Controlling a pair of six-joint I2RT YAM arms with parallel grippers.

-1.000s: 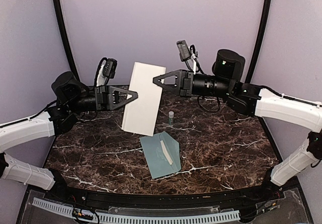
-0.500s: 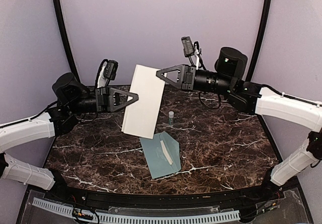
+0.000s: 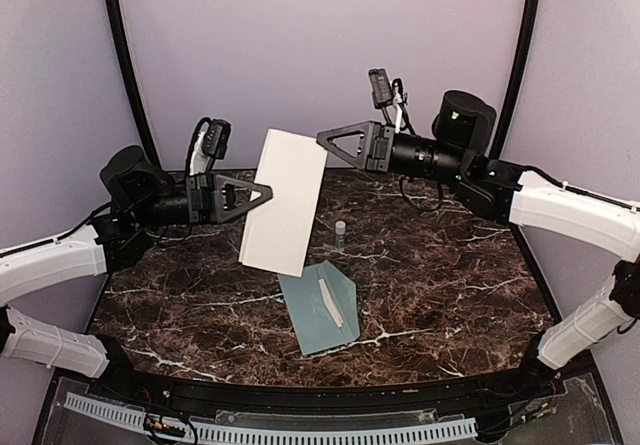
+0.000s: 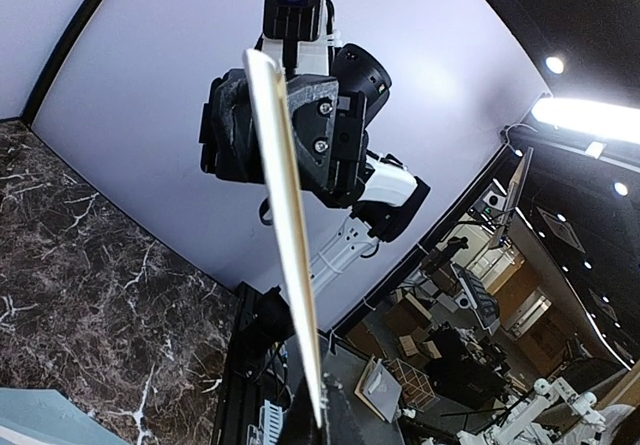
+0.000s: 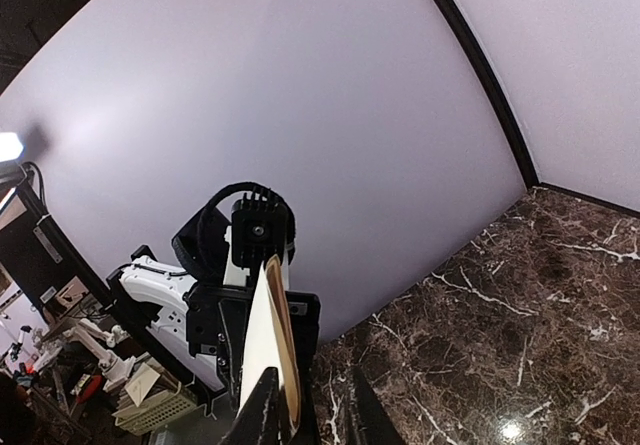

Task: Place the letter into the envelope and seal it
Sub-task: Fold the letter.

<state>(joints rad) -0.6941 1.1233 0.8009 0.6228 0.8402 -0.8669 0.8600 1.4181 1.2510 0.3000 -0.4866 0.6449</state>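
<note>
The letter (image 3: 283, 203), a folded cream sheet, hangs upright in the air above the back of the table. My left gripper (image 3: 268, 193) is shut on its left edge. My right gripper (image 3: 322, 137) is at the sheet's upper right corner, and its jaws stand open round that edge. The right wrist view shows the letter (image 5: 265, 365) edge-on beside one finger, with a gap to the other. In the left wrist view the letter (image 4: 285, 235) is a thin edge running into my left gripper (image 4: 315, 420). The grey-teal envelope (image 3: 320, 308) lies flat below, flap open, with a white strip showing.
A small white-and-green glue stick (image 3: 340, 232) stands upright on the dark marble table (image 3: 450, 285), just behind the envelope. A curved purple wall closes in the back and sides. A perforated white rail (image 3: 300, 432) runs along the near edge.
My right gripper's jaws have parted off the letter's corner, and that gripper has drifted slightly up and to the right. The letter has shifted a little to the left in my left gripper.
</note>
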